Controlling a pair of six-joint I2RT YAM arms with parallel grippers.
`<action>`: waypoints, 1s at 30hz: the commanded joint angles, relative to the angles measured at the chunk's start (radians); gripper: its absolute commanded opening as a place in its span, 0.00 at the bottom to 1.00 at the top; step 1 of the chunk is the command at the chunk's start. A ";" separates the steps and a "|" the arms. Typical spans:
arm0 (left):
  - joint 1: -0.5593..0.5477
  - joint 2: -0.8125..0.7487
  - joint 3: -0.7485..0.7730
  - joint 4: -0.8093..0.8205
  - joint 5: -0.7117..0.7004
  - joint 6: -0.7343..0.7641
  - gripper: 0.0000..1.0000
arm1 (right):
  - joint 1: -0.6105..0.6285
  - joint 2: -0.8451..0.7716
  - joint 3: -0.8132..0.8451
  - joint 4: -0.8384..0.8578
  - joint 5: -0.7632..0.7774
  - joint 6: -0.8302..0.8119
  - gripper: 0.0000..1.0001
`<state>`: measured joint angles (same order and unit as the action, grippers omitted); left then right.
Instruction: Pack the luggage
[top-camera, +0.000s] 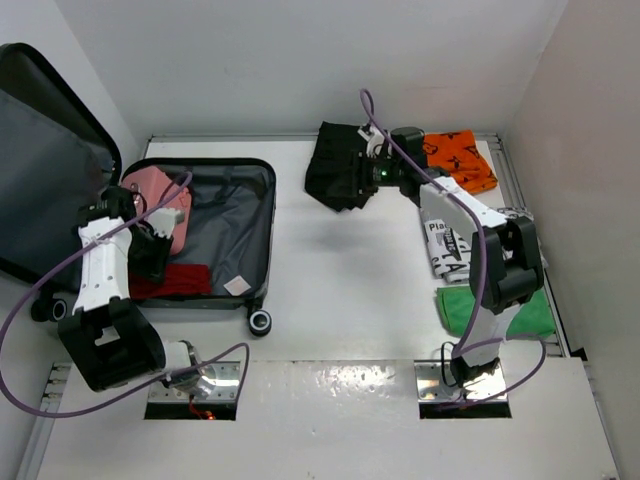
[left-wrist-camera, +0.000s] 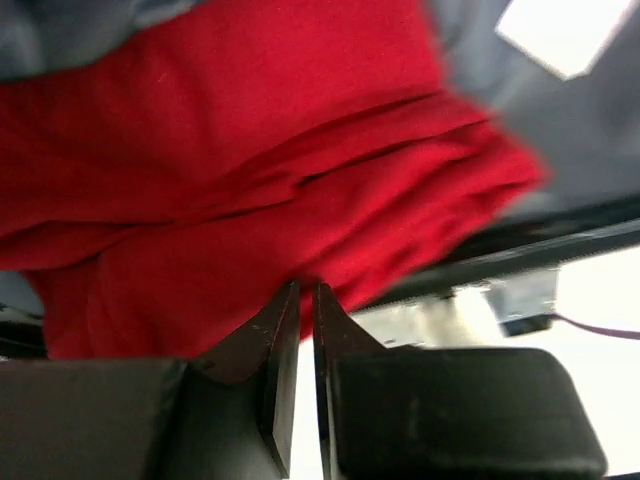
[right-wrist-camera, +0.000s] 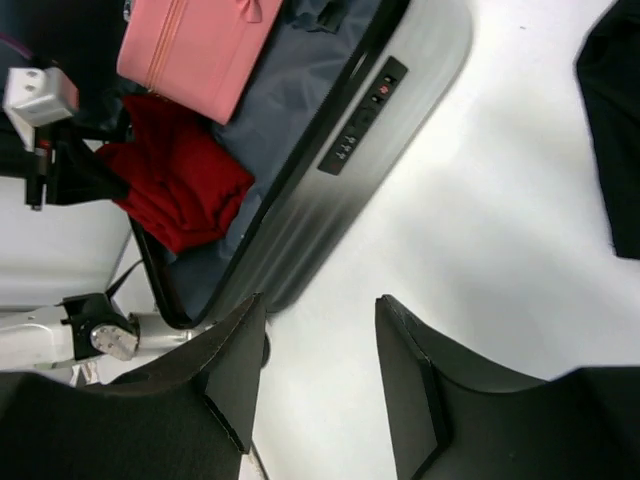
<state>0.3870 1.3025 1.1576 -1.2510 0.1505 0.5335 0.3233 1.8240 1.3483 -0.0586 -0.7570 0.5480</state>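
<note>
The luggage (top-camera: 232, 218) lies open at the left, its lid leaning on the wall. Inside are a pink handled box (top-camera: 158, 196) and a folded red cloth (top-camera: 178, 280). My left gripper (top-camera: 150, 260) hangs low over the red cloth (left-wrist-camera: 250, 170). Its jaws are closed to a thin slit with nothing between them, and its tips (left-wrist-camera: 305, 288) are at the cloth's edge. My right gripper (top-camera: 358, 176) is open and empty (right-wrist-camera: 315, 300), above the table beside a black garment (top-camera: 338, 170). The luggage's shell (right-wrist-camera: 400, 100) shows in the right wrist view.
An orange garment (top-camera: 462, 160) lies at the back right. A white printed garment (top-camera: 442, 245) and a green one (top-camera: 500, 312) lie along the right side. A white tag (top-camera: 238, 285) lies on the lining. A caster (top-camera: 260, 321) sticks out at the luggage's near corner.
</note>
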 joint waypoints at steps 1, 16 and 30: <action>0.021 0.009 -0.059 0.094 -0.153 0.092 0.16 | -0.015 -0.049 0.020 -0.059 0.011 -0.051 0.48; 0.052 0.052 -0.297 0.570 -0.379 0.295 0.14 | -0.061 -0.057 0.071 -0.122 0.050 -0.106 0.53; 0.119 -0.155 0.129 0.385 0.237 0.326 0.86 | -0.105 -0.147 0.054 -0.219 0.214 -0.143 0.82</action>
<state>0.4873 1.2274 1.1088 -0.7879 0.1101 0.8810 0.2562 1.7515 1.3758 -0.2596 -0.6426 0.4015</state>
